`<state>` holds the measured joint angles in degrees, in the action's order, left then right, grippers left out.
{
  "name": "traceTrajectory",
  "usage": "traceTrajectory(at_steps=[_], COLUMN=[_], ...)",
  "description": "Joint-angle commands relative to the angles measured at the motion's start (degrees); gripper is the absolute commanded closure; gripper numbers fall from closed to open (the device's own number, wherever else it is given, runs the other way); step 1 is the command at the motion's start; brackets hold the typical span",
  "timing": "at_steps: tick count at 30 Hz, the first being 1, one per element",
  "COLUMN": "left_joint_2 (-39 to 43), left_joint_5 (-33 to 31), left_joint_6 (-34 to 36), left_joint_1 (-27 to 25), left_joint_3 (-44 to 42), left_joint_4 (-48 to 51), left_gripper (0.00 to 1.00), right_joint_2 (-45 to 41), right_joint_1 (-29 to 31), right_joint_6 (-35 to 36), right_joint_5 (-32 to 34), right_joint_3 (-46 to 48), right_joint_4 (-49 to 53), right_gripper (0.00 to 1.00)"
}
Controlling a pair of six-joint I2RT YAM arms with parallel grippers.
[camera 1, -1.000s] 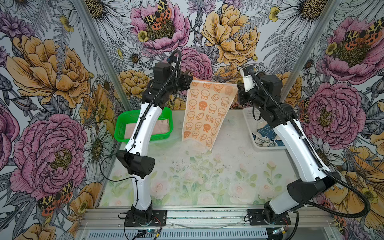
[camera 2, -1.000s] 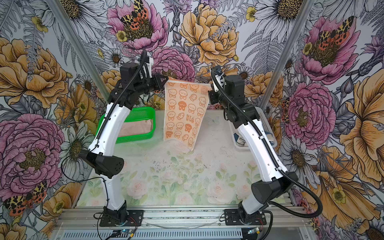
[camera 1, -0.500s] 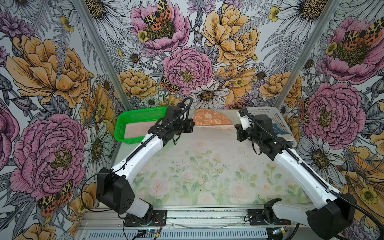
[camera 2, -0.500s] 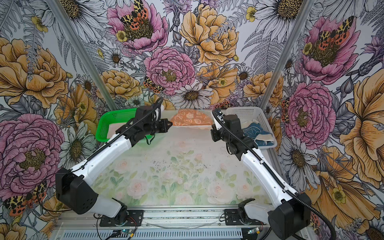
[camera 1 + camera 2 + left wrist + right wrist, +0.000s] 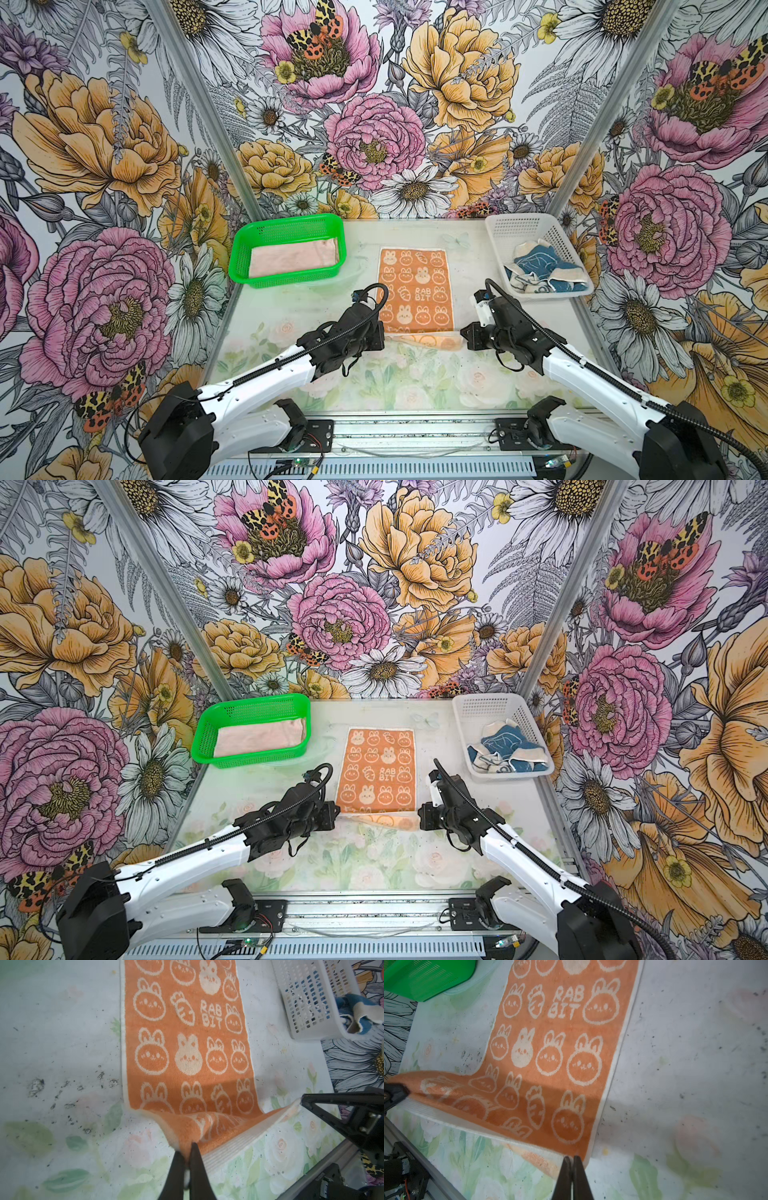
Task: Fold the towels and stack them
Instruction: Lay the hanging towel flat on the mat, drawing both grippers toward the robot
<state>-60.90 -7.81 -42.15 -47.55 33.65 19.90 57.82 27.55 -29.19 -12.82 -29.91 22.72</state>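
I've got left gripper (image 5: 186,1148) & right gripper (image 5: 572,1157) each pinching a near corner of orange towel (image 5: 415,282), edge lifted off table (image 5: 291,316), still laying it flat.

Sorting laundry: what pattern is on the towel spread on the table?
Orange towel, white rabbits and carrots; clearest in left wrist view.

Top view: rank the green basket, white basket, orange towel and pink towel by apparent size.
Largest: green basket and white basket, too alike to split.
Then orange towel.
Smallest: pink towel.
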Motion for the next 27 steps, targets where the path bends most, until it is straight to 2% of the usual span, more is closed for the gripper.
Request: traceTrajectory(at_steps=[1, 5, 11, 16, 23, 25, 27], left_joint_2=[1.9, 3.8, 5.7, 8.0, 11.9, 12.5, 12.3], left_joint_5=[-9.8, -11.8, -11.1, -12.3, -13.7, -14.5, -15.7], left_joint_6=[-6.1, -9.6, -13.1, -16.8, -21.1, -21.5, -20.8], left_joint_1=[-2.1, -5.7, -9.6, -12.6, -17.3, -18.0, -18.0], left_joint_3=[-3.2, -5.6, -7.5, -10.4, -12.4, -12.0, -10.4], left_joint_4=[5.7, 6.8, 8.2, 8.3, 9.4, 9.6, 11.3], left_gripper=[1.0, 1.0, 0.99, 0.94, 0.83, 0.71, 0.63], right_joint_2=[-2.2, -3.9, -8.4, -13.8, -18.2, -18.7, -17.5], right_joint_1=[1.6, 4.5, 9.2, 12.3, 15.5, 16.3, 16.6], right_joint_6=[-5.2, -6.0, -9.4, -13.1, -15.7, -16.4, -15.5], right_joint_5=[6.6, 6.7, 7.1, 7.6, 7.6, 8.8, 10.2], right_joint_3=[0.9, 1.6, 4.2, 7.6, 7.8, 7.4, 5.7], right_joint_4=[3.5, 5.7, 9.2, 10.1, 13.6, 13.3, 13.2], right_gripper=[1.0, 1.0, 1.0, 0.91, 0.81, 0.74, 0.68])
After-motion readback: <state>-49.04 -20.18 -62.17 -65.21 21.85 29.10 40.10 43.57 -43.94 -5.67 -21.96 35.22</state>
